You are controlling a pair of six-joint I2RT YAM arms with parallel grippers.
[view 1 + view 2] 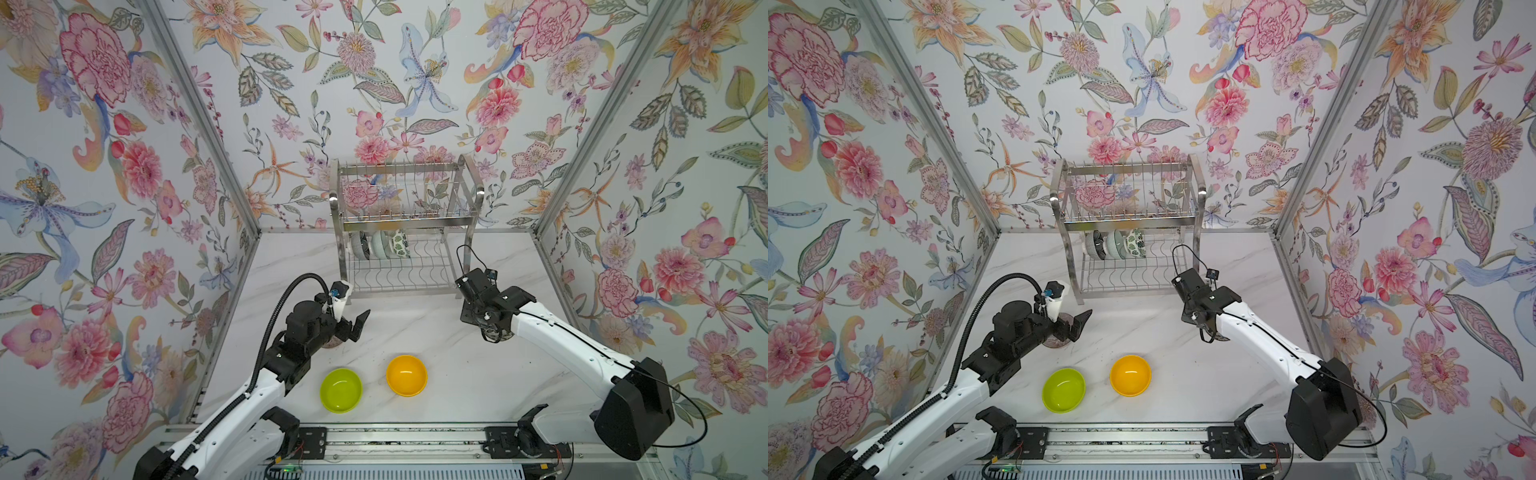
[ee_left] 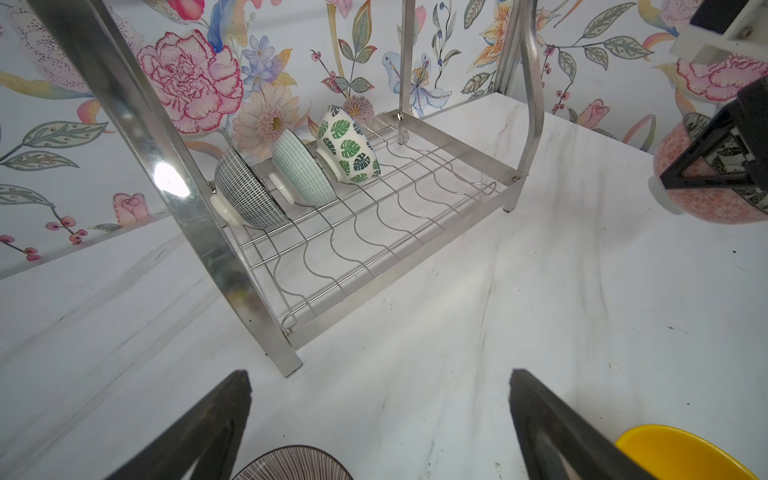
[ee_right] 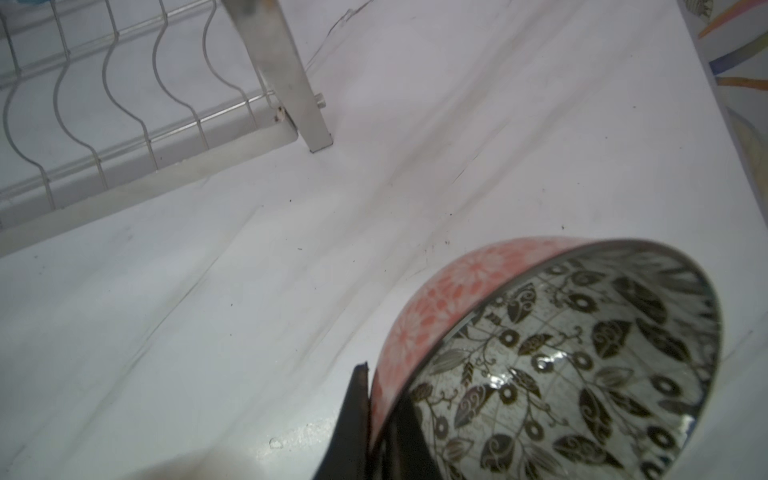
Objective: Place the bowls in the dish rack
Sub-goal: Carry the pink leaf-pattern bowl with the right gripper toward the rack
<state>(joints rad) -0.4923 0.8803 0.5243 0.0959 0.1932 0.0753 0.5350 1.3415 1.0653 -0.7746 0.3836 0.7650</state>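
Closely, glossy round floral bowl point(image 3: 561, 353) pinched by right tool point(image 3: 383, 395), wavy-wired steel rack point(image 1: 405, 223)

In rack point(image 2: 195, 208) lower tier, navy bowl point(image 2: 249, 195), mint bowl point(image 2: 301, 170), leaf bowl point(image 2: 349, 149) stood on edge. Up close, left fingers point(image 2: 232, 399) gaped wide; ribbed bowl point(image 2: 293, 463) lay between them, yellow bowl point(image 2: 681, 453) beside.
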